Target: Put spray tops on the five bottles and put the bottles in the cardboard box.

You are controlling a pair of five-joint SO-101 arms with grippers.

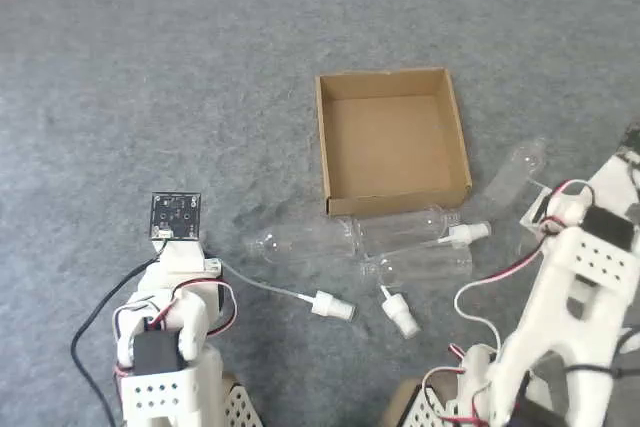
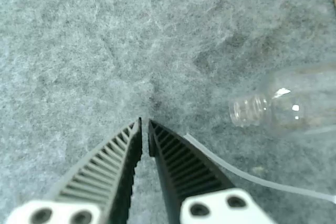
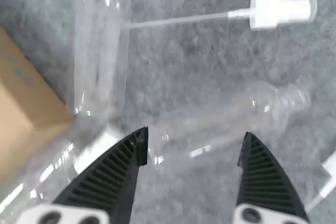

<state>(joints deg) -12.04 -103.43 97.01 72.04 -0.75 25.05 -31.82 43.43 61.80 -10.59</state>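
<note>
The open cardboard box [image 1: 390,142] lies in the middle of the grey carpet with nothing inside. Clear bottles without tops lie just in front of it [image 1: 300,242] [image 1: 425,262], and another bottle [image 1: 515,172] lies to its right. Loose white spray tops [image 1: 332,305] [image 1: 402,315] [image 1: 465,234] lie among them. My left gripper [image 2: 145,124] is shut and holds nothing, low over bare carpet, with a bottle neck [image 2: 251,111] and a thin tube [image 2: 252,177] beside it. My right gripper [image 3: 193,142] is open above a lying bottle [image 3: 231,119], with a second bottle [image 3: 100,45] and a spray top [image 3: 281,10] beyond.
The left arm [image 1: 170,347] stands at the front left and the right arm [image 1: 580,277] at the front right, with red and white cables hanging from them. A corner of the box [image 3: 21,103] shows near the right gripper. Bare carpet stretches to the left of the box.
</note>
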